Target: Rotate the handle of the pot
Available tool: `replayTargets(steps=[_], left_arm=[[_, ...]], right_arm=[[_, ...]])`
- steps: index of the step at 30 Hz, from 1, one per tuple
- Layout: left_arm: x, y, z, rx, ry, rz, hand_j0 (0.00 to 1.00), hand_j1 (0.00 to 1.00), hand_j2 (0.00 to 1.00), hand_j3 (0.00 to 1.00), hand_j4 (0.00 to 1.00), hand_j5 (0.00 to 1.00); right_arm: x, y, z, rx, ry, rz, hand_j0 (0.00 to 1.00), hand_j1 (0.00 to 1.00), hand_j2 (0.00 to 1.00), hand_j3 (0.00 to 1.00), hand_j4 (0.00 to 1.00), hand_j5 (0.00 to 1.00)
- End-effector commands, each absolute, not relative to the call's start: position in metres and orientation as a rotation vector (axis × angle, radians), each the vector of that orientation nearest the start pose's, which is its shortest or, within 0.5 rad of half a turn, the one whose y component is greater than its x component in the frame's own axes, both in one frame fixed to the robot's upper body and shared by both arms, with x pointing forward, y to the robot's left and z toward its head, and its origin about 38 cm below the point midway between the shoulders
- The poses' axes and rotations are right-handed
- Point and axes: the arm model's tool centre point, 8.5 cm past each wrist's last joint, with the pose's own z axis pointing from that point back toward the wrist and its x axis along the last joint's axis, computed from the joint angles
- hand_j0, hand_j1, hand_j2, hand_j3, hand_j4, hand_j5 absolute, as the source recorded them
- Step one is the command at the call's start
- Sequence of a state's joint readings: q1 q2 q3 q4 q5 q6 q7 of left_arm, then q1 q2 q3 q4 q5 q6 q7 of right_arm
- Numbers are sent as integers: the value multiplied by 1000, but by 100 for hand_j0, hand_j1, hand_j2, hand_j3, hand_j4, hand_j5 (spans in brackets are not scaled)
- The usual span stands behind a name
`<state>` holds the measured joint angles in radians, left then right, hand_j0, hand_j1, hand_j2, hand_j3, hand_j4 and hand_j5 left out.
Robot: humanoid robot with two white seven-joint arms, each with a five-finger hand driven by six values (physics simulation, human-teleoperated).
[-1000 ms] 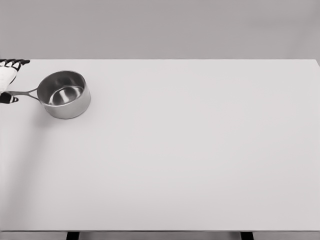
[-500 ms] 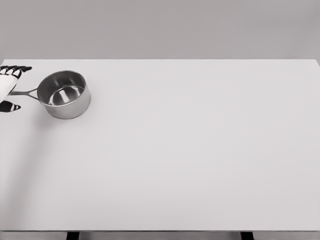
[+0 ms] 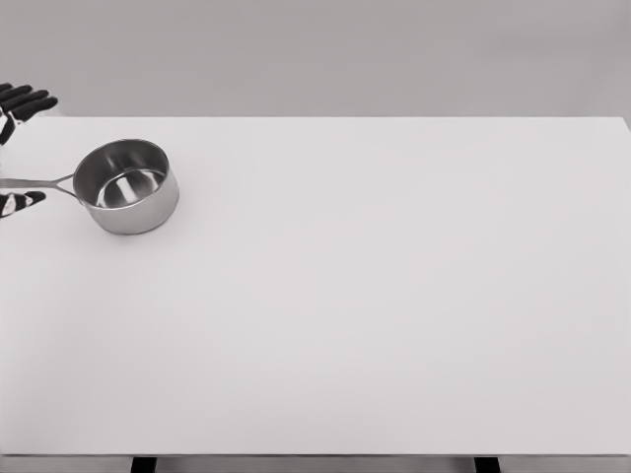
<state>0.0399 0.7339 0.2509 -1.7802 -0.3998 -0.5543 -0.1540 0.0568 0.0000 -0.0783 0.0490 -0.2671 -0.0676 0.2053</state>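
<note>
The pot (image 3: 126, 186) stands upright near the bench's (image 3: 394, 296) far left corner, with its thin handle (image 3: 39, 183) pointing toward the left edge. Only part of the left hand (image 3: 18, 148) shows at the picture's left margin: dark fingertips (image 3: 30, 101) above the handle and one more just below it. They bracket the handle's outer end, but whether they pinch it or merely straddle it cannot be told, since the palm is cut off by the frame. The right hand is out of view.

The chief risk, as I judge it, is the location. The pot sits close to the left edge, so a sweep that pushes the handle outward could drag the whole pot toward that edge and off the bench. A second risk is slip: the handle is slim and smooth metal, and a loose hold at its very tip could let it escape mid-turn, leaving the pot only partly rotated. Too brisk a swing might also make the pot slide instead of pivoting on its base.
</note>
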Motion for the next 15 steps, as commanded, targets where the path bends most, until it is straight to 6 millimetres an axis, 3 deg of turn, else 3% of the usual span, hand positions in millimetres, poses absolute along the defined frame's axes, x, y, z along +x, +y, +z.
replayTargets(steps=[1,8,10,15], left_arm=[[322,397,285,819,-2022,-1312,100,100,100,100,100,100],[309,363,211,554,-1913,-1369,100,100,100,100,100,100],[304,337,183,422,-1893,-1401,100,100,100,100,100,100],[299,335,175,408,-1888,-1369,100,100,100,100,100,100]], right_arm=[[-42,-256,-259,91,-14,-346,100,100,100,100,100,100],[-42,-256,-259,91,-14,-346,100,100,100,100,100,100],[-42,-256,-259,91,-12,-346,100,100,100,100,100,100],[-42,-256,-259,91,-12,-346,100,100,100,100,100,100]])
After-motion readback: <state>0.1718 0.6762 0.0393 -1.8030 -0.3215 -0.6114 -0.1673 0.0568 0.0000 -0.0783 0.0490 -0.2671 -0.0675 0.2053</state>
